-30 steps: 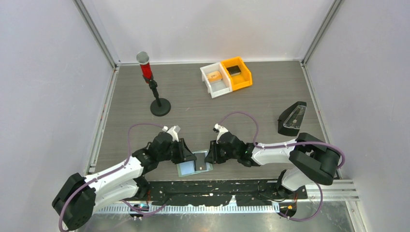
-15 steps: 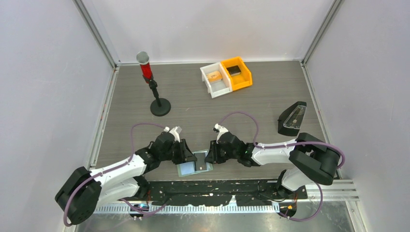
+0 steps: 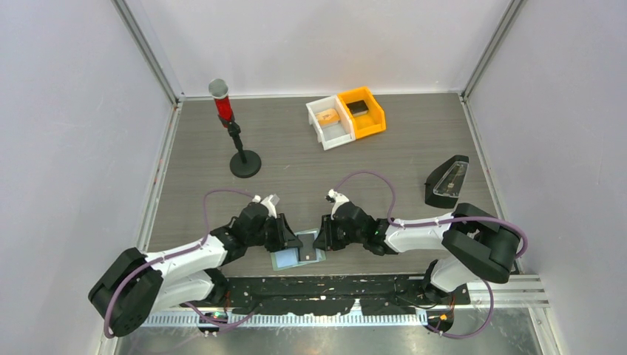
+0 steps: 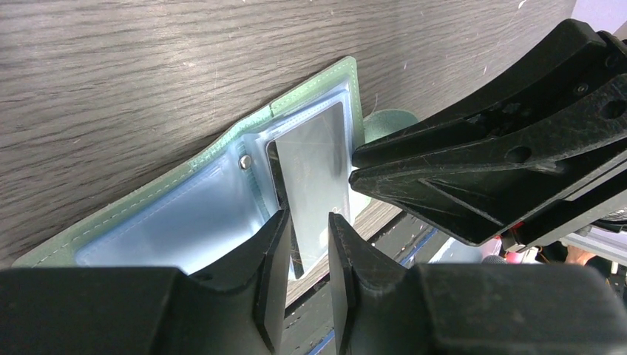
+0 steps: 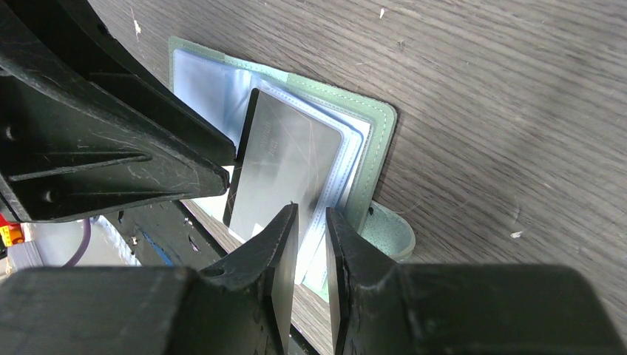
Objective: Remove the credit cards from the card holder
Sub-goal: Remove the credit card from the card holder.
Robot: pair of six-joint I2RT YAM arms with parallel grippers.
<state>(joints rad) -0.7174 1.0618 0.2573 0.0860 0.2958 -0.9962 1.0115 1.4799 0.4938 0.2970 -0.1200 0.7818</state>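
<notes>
At bottom middle, the card holder (image 3: 287,259) is under the part-open right gripper (image 5: 311,216) and a credit card (image 4: 314,166) is under the part-open left gripper (image 4: 308,225), so a grip and then a straight pull seem needed next.

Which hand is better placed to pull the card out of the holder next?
Left. In its wrist view the left hand is part open over the grey credit card, which already sticks out of the card holder. The right hand is part open over the holder's sleeve edge, apparently to brace it.
</notes>
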